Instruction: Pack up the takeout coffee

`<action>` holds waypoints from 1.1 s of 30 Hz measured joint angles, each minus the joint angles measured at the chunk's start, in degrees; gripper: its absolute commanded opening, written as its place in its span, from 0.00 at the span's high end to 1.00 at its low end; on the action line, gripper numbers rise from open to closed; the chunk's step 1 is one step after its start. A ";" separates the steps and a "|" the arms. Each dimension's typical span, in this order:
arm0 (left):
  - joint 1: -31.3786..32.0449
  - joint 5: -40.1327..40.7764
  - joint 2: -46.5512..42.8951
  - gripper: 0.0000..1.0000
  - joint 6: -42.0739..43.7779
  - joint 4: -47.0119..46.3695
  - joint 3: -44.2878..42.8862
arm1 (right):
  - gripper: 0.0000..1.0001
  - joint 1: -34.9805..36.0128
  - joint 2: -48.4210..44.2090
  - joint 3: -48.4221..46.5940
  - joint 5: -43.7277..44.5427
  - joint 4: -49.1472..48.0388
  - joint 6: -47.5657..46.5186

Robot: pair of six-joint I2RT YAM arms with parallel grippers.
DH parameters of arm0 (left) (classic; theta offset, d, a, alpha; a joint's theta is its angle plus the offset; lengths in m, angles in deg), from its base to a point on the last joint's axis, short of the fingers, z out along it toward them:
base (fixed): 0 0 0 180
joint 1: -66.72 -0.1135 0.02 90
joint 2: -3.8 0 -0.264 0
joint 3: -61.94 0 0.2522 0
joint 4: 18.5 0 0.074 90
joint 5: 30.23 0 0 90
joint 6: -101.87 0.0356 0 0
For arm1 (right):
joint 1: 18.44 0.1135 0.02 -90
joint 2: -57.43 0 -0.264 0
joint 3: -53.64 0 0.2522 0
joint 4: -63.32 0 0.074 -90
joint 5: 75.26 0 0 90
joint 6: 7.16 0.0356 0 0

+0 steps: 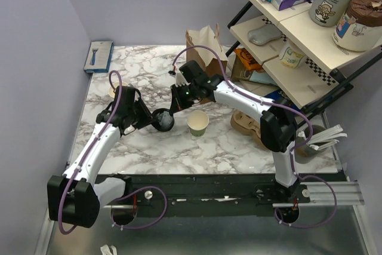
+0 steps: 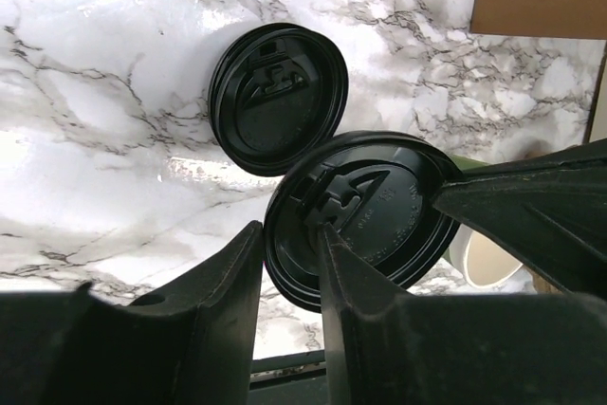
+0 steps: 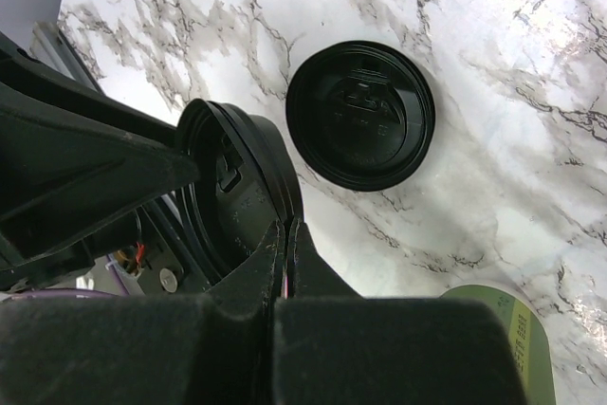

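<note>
Nearest, the left end effector (image 2: 287, 239) is seen with its jaws apart, astride the near rim of the lid (image 2: 370, 211), with one finger laid across the lid's face. No grip by it can be made out. The lid is held tilted, clear of the desk (image 1: 179, 147). The right end effector (image 3: 285, 234) is clenched on its opposite rim, so the weight is judged to be carried there. Just beyond, a second lid (image 2: 278, 99) lies flat on the desk, apart from the held one. To the right the cup (image 1: 198, 122) stands upright and open, with no lid on it. The coffee is thus in two parts, and capping is judged to be the step in hand. Farther back stands the bag (image 1: 206, 46).

For a good fit, the left fingers should first close on the lid and the right ones then let go, so that it is not dragged askew. The lid should then be levelled, centred over the cup and pressed down evenly all round the rim. The cup looks light and may be tipped or crushed, so it should be steadied low on its wall by the right end effector. The second lid should be left untouched.
</note>
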 measured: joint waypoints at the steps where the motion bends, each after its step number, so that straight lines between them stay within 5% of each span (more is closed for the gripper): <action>1: 0.02 0.31 0.00 0.59 0.28 0.59 -0.44 | 0.99 0.02 0.00 0.00 -0.07 0.00 0.00; 7: 0.09 0.35 -0.61 0.62 1.20 0.94 -0.85 | 0.99 0.09 -0.09 -0.02 -3.50 0.04 0.00; 15: -0.02 -0.31 -1.03 0.94 1.95 1.44 -0.70 | 0.99 -0.15 -0.09 -0.02 -4.37 0.83 -0.09; 20: 0.09 -1.01 -1.90 1.00 2.29 2.23 -0.72 | 0.82 -0.15 -0.09 -0.20 -4.42 0.85 -0.90; 21: 0.09 -1.16 -1.88 1.00 2.29 2.45 -0.74 | 0.75 -0.15 -0.09 -0.26 -4.48 0.83 -1.18; 22: 0.09 -1.40 -1.77 1.00 2.27 2.82 -0.83 | 0.59 -0.15 -0.09 -0.39 -4.66 0.83 -1.64; 25: 0.09 -1.95 -1.05 1.00 2.10 4.33 -2.08 | 0.41 -0.07 -0.15 -0.72 -6.12 0.79 -3.48; 33: 0.09 -7.04 2.71 1.00 3.30 7.56 -8.41 | 0.23 0.42 -10.19 4.48 -4.39 -1.81 -15.15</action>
